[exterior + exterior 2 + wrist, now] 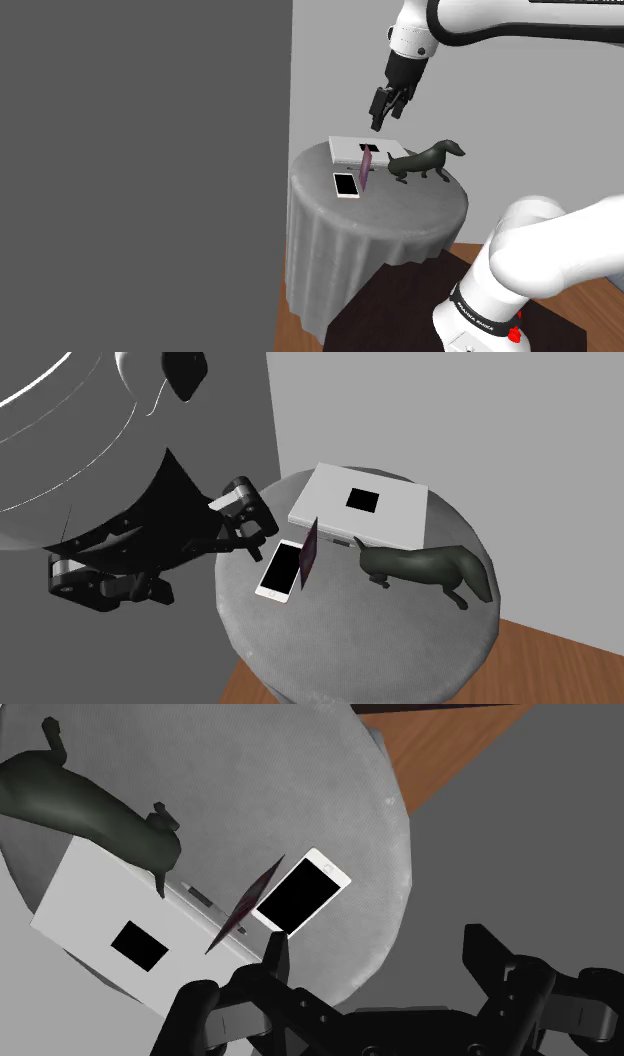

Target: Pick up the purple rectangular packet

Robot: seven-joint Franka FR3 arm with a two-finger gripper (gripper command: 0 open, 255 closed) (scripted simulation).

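Observation:
The purple rectangular packet point(367, 168) point(310, 551) point(246, 902) is thin and stands on edge on the round table, close to the white box point(352, 147) point(390, 517) point(95, 909). My black gripper point(380, 121) point(258, 530) point(382, 959) hangs open above the table, a little off from the packet and over the table's rim. Its fingers point(276, 958) are wide apart and touch nothing.
A white phone with a black screen point(346, 185) point(280, 569) point(300, 891) lies flat right beside the packet. A dark dog figurine point(428, 160) point(430, 566) point(85, 804) stands by the box. The grey-clothed round table point(375, 215) point(350, 642) stands near the grey walls, on a wood floor.

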